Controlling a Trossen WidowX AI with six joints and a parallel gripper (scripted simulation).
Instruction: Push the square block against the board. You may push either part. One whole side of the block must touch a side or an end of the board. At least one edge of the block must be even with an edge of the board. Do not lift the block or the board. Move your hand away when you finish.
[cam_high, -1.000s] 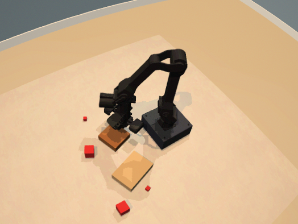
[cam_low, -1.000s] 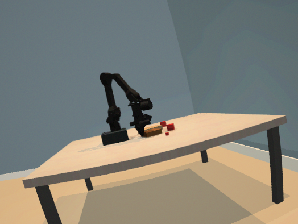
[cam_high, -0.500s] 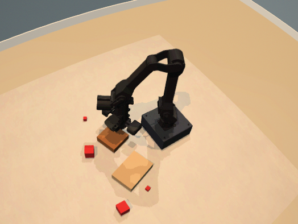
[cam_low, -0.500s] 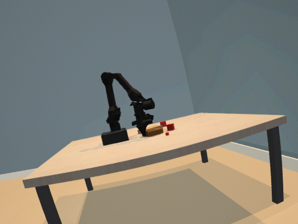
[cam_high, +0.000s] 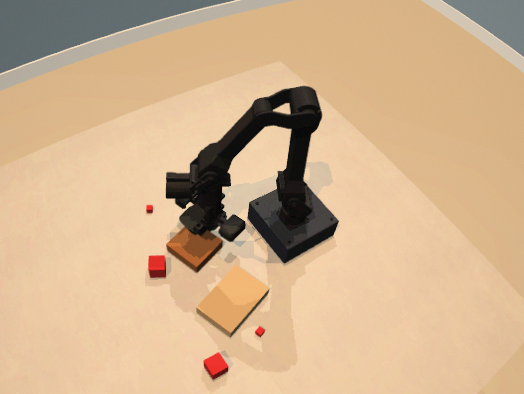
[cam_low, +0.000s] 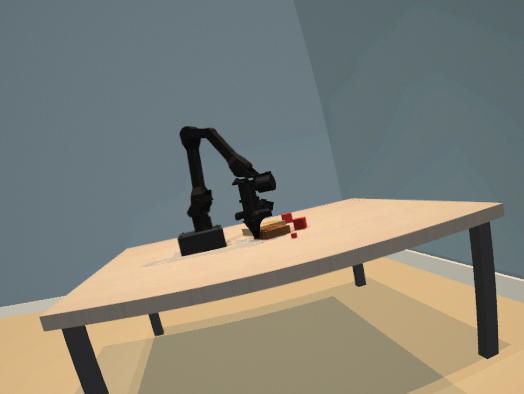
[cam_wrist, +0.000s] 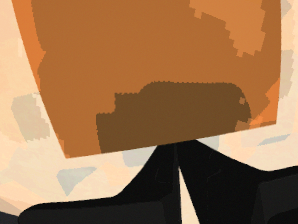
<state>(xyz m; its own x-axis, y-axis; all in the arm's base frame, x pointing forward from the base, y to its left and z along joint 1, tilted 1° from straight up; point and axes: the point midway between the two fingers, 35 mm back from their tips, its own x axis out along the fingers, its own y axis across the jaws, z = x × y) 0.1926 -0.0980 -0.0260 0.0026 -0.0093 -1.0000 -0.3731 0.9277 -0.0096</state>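
The dark orange square block (cam_high: 195, 253) (cam_low: 276, 232) (cam_wrist: 150, 55) lies flat on the table. The light tan board (cam_high: 234, 300) (cam_low: 247, 232) lies flat, below and to the right of the block in the top view, with a gap between them. The block's lower right side faces the board's upper left side, roughly parallel. My gripper (cam_low: 257, 236) (cam_wrist: 173, 138) is shut and empty, pointing down with its tips low at the block's near side in the wrist view. The wrist view shows the tips at or very near that side; contact cannot be told. In the top view the hand covers the block's upper corner.
A larger red cube (cam_high: 157, 266) stands left of the block, and another red cube (cam_high: 216, 365) stands below the board. A small red cube (cam_high: 149, 208) lies beyond the block; another small one (cam_high: 260, 331) lies near the board's lower right side. The arm's base (cam_high: 292, 225) stands to the right.
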